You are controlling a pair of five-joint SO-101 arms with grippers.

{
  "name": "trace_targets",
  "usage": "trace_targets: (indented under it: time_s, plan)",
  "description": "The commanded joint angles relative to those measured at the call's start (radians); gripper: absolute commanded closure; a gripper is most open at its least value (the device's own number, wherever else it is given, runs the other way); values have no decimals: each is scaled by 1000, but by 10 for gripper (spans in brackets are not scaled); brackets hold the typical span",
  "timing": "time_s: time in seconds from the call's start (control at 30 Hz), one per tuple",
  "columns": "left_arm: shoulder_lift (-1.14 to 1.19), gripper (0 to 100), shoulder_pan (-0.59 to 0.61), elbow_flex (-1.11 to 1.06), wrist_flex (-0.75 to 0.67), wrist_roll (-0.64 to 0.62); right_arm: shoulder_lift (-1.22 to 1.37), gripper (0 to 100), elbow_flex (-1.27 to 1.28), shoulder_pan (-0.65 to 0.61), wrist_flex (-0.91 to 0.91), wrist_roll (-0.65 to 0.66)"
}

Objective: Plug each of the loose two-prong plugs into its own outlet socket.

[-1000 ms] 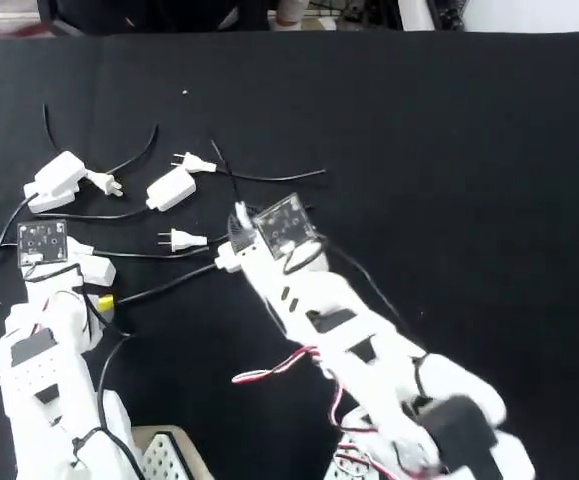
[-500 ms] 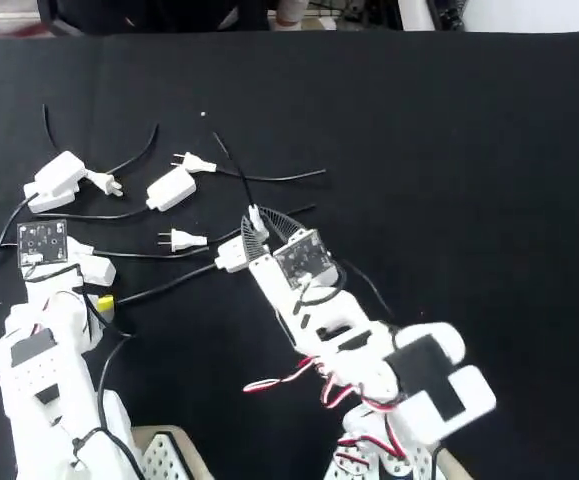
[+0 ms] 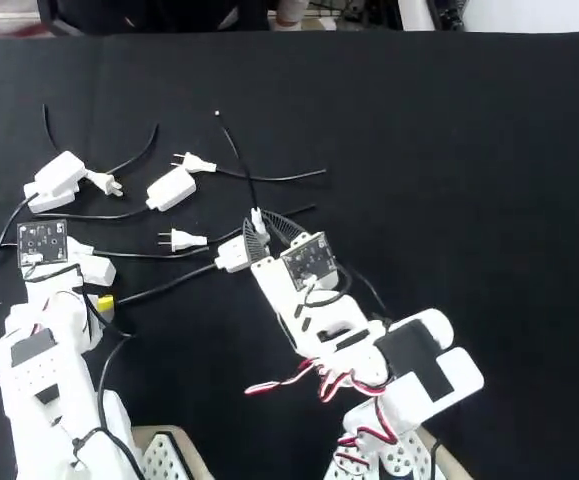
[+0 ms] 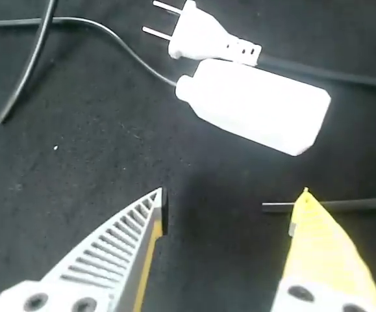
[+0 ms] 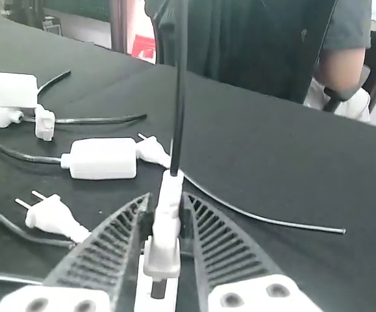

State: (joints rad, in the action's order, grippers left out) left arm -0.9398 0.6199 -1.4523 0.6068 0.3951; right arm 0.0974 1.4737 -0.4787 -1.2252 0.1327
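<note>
My right gripper point(image 5: 166, 198) is shut on a white two-prong plug point(image 5: 164, 229), whose black cord point(image 5: 178, 84) rises straight up. In the high view this gripper point(image 3: 255, 232) is at the table's middle, just beside a white socket block point(image 3: 231, 257). A loose plug point(image 3: 181, 239) lies to its left. Farther back, another plug point(image 3: 194, 163) lies at the end of a white socket block point(image 3: 172, 188). My left gripper point(image 4: 233, 195) is open above bare cloth, a little short of a white block point(image 4: 252, 107) and a plug point(image 4: 200, 39).
At the far left lie two more white blocks point(image 3: 57, 176) and a small plug point(image 3: 105, 182). Black cords point(image 3: 269, 178) cross the black cloth between the pieces. A perforated white base point(image 3: 164, 455) sits at the near edge. The table's right half is bare cloth.
The right arm has folded back and turned its wrist. The held plug's cord end has swung farther back. The left arm has kept still.
</note>
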Motion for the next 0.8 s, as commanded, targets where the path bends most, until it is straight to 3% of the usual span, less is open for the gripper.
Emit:
trace_targets:
  time_s: [0.0, 0.77]
  plan:
    - [-15, 690, -8, 7, -12, 6, -1, 986, 4, -20, -14, -8]
    - [-15, 690, -8, 8, -12, 9, -7, 986, -13, -52, 69, -57]
